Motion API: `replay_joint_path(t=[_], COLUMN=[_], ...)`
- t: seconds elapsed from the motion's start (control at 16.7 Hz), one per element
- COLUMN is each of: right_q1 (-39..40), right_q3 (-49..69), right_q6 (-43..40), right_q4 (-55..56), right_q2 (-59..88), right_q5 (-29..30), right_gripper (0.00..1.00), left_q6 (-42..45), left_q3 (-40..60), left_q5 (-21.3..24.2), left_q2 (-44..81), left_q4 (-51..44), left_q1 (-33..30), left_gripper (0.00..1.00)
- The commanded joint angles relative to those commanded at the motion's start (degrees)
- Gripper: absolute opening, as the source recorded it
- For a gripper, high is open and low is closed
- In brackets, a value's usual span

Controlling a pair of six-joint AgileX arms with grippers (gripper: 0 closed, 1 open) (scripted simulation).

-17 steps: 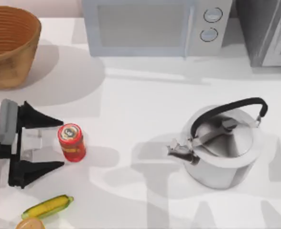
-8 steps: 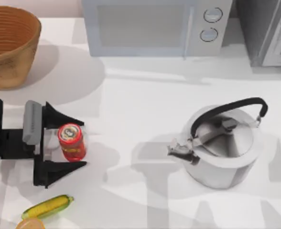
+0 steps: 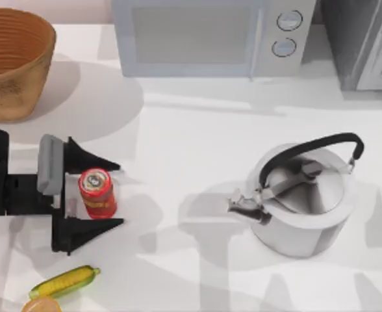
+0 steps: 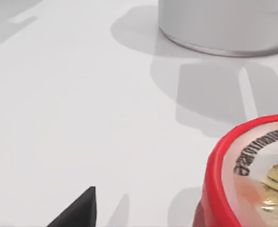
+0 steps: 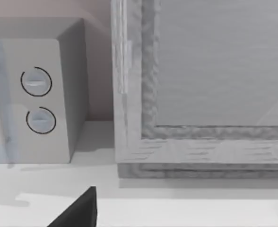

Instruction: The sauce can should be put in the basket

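Observation:
The sauce can (image 3: 98, 193) is a small red can with a red-rimmed top, standing upright on the white table at the left. My left gripper (image 3: 120, 194) is open, with one black finger on each side of the can and a gap left on both sides. In the left wrist view the can's red rim (image 4: 252, 179) is close up, with one fingertip (image 4: 80, 213) off to its side. The woven tan basket (image 3: 23, 73) stands at the far left corner, behind the gripper. My right arm is parked; its wrist view shows one black fingertip (image 5: 81, 210) set wide of centre.
A shiny steel kettle (image 3: 305, 201) with a black handle stands right of centre. A microwave (image 3: 204, 36) and a grey cabinet (image 3: 366, 42) line the back edge. A corn cob (image 3: 64, 281) and an orange round thing (image 3: 41, 305) lie at the front left.
My left gripper has slid to the right until its open fingers bracket the can. The can, the kettle and the basket have not moved.

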Motion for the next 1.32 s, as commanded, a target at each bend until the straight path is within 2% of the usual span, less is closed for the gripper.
replay_joint_path(t=[0.06, 0.84, 1.32], right_q1=[0.0, 0.0, 0.0], right_q3=[0.0, 0.0, 0.0], right_q6=[0.0, 0.0, 0.0], right_q4=[0.0, 0.0, 0.0], right_q2=[0.0, 0.0, 0.0], right_q5=[0.0, 0.0, 0.0], right_gripper=[1.00, 1.00, 1.00], left_q6=[0.0, 0.0, 0.0], left_q3=[0.0, 0.0, 0.0], left_q5=[0.0, 0.0, 0.0], left_q2=[0.0, 0.0, 0.0], left_q4=[0.0, 0.0, 0.0], left_q1=[0.0, 0.0, 0.0], left_gripper=[1.00, 0.02, 0.00])
